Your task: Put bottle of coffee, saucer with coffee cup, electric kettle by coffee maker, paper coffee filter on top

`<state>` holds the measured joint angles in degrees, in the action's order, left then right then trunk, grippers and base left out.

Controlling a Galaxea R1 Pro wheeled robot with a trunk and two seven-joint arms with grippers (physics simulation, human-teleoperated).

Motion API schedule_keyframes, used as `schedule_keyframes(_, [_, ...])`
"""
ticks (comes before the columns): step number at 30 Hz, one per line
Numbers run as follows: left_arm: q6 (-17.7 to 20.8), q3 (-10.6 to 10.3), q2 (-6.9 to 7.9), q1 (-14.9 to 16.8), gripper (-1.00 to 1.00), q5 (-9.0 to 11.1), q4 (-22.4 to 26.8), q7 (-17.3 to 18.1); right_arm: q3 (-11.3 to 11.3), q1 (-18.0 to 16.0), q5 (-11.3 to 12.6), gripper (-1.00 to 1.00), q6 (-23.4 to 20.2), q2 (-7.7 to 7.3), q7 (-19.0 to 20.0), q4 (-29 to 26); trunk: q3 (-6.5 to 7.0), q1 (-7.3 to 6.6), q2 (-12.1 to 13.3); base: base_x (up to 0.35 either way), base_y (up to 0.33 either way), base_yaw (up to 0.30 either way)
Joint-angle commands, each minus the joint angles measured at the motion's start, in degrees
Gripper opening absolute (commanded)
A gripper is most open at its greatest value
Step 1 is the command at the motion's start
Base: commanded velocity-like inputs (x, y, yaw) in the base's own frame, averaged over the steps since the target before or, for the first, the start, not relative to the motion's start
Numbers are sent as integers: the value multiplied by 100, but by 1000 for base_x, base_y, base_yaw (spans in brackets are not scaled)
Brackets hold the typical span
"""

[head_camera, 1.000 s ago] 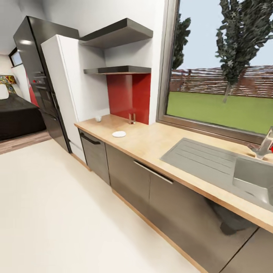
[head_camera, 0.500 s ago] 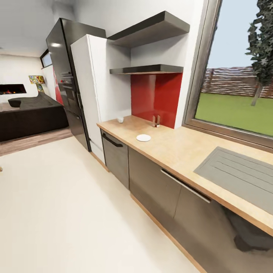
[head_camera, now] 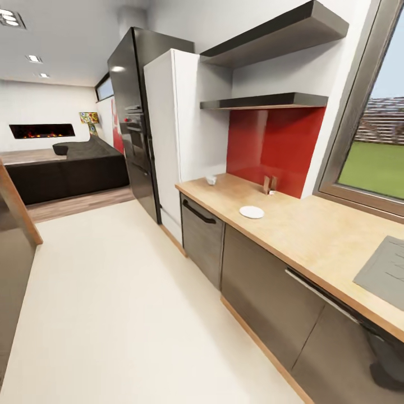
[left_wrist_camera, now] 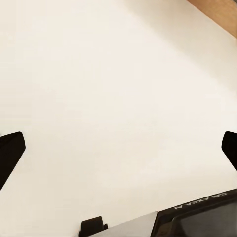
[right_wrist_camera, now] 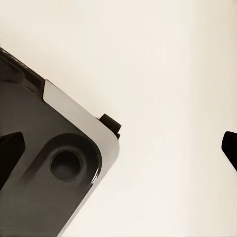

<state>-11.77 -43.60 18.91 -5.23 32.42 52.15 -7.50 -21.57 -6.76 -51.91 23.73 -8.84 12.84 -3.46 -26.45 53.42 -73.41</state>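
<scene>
On the surface: the saucer (head_camera: 251,212) lies flat on the light-wood countertop (head_camera: 314,235), near the red backsplash (head_camera: 275,147).
Toward the fridge end: the coffee cup (head_camera: 211,180) stands well apart from the saucer.
Change: the head view has swung left since a second ago, so the sink is nearly out of frame and the lounge shows; the camera moved, not the things.
Meaning: the robot seems in transit; cup not yet on saucer.
Left gripper (left_wrist_camera: 118,148): spread wide, empty, over pale floor (left_wrist_camera: 98,74).
Right gripper (right_wrist_camera: 118,148): likewise released, holding nothing.
</scene>
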Motion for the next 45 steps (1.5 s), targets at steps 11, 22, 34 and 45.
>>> schedule_keyframes(11, [-18, -34, 7, 5, 100, 45, 6, -41, -52, 0, 6, 100, 5, -25, 51, -9, -5, 3, -3, 254, 239, 23])
schedule_keyframes(22, [-19, -35, 4, 6, 100, 45, 12, -41, -58, 0, 14, 100, 1, -21, 52, -5, -5, 3, -3, 267, 228, 1])
schedule_keyframes(34, [-18, -34, -2, 7, 100, 45, 7, -41, -58, 0, 11, 100, 1, -21, 52, -5, -5, 3, -3, 299, 184, 0])
schedule_keyframes(45, [-18, -27, -2, 6, 100, 45, 6, -41, -58, 0, 8, 100, 1, -21, 57, -5, -5, 3, -3, 303, 176, 0])
